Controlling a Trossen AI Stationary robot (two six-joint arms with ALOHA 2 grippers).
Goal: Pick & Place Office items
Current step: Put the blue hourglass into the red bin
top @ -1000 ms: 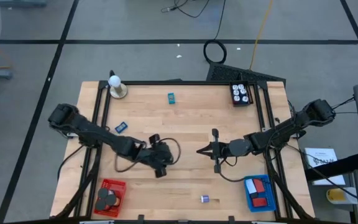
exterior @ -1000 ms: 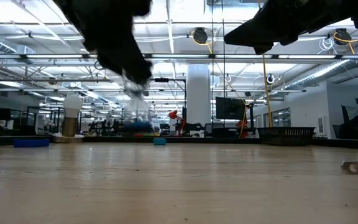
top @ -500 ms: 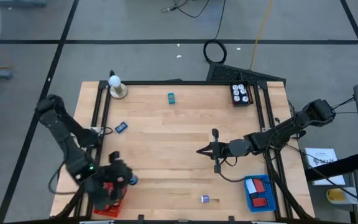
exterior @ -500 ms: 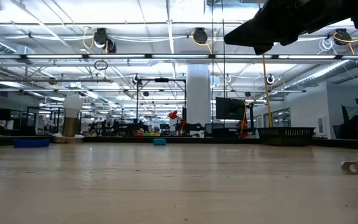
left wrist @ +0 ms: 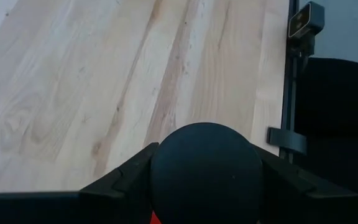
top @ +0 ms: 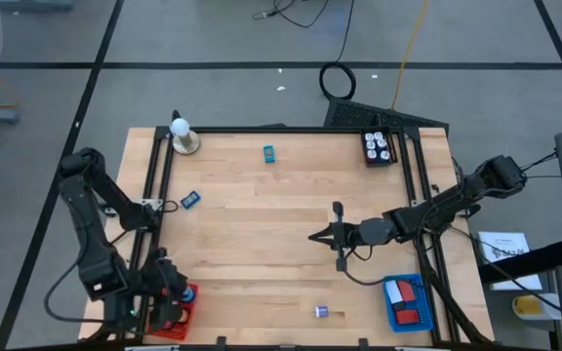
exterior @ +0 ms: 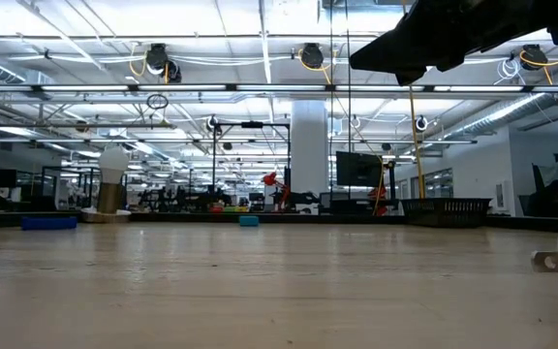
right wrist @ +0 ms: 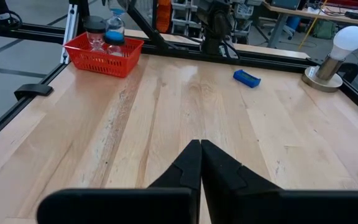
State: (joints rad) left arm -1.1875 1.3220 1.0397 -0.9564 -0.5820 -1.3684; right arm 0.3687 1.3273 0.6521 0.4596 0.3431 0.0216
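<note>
Over the red basket [top: 180, 317], the left tool [top: 164, 297] clamps a clear sand timer [left wrist: 205, 173]; the right tool [top: 322, 235] hovers mid-surface, fingers together.

High view looked straight down on the whole table [top: 291, 214], low view sat at tabletop level facing the room, left wrist view hung close over a sand timer's round end, right wrist view faced across the table, sharing the red basket [right wrist: 102, 55] with the high view.

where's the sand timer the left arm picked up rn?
High view: at the table's near-left corner, in the left pincer over the red basket. Left wrist view shows the sand timer's dark end clamped between its fingers.
</note>
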